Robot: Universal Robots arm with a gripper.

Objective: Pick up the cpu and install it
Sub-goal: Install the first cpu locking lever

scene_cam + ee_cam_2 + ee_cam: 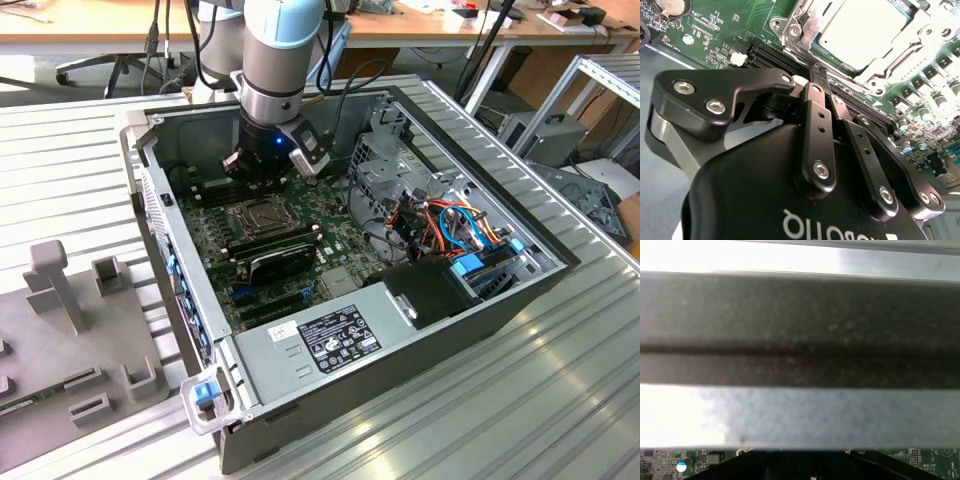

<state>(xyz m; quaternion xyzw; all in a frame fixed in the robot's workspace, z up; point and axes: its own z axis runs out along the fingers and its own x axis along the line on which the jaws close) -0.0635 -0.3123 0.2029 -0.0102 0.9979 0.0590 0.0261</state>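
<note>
Gripper (816, 70) positioned low inside the open computer case (520, 300), over the green motherboard (345, 250). Fingers (810, 125) drawn together, clamped on nothing, tips just beside the socket frame (795, 25) in the second wrist view. Cpu (860, 30) seated flat in that frame, square, metal top facing up; seen in the exterior view (262, 212) below the gripper (262, 170).

Green motherboard (345, 245), silver-beige cpu (862, 31)

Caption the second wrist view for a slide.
End effector poised beside the cpu seated in its socket frame on the motherboard.
</note>
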